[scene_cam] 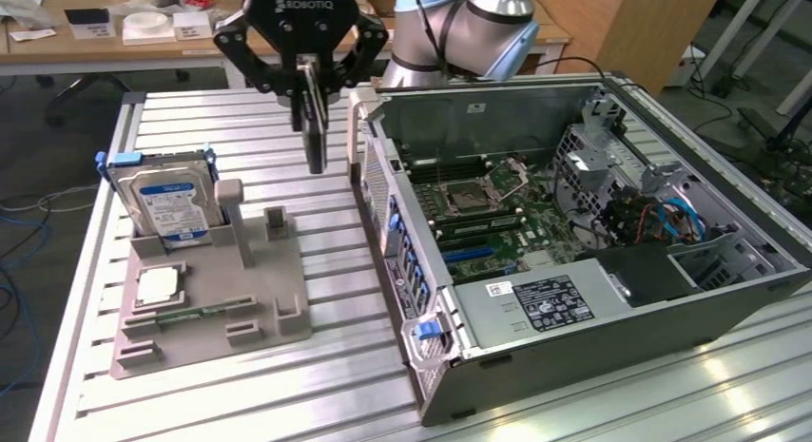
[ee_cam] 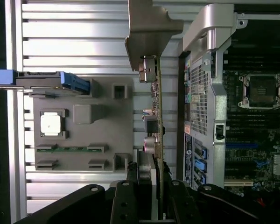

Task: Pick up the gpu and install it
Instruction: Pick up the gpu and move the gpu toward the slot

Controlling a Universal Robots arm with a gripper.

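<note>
The end effector [scene_cam: 308, 73] grips the gpu [scene_cam: 314, 128] upright, just beside the open computer case [scene_cam: 609, 339].

You have bright, even light. Glare streaks the slatted table [scene_cam: 724, 385] at the exterior view's right; the computer case [scene_cam: 609, 342] interior is clearly lit.

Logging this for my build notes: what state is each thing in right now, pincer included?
pincer: shut on the gpu
gpu: hanging vertically, outside the computer case
computer case: side open
hard drive: upright in grey holder
memory stick: on its long edge in holder
</note>
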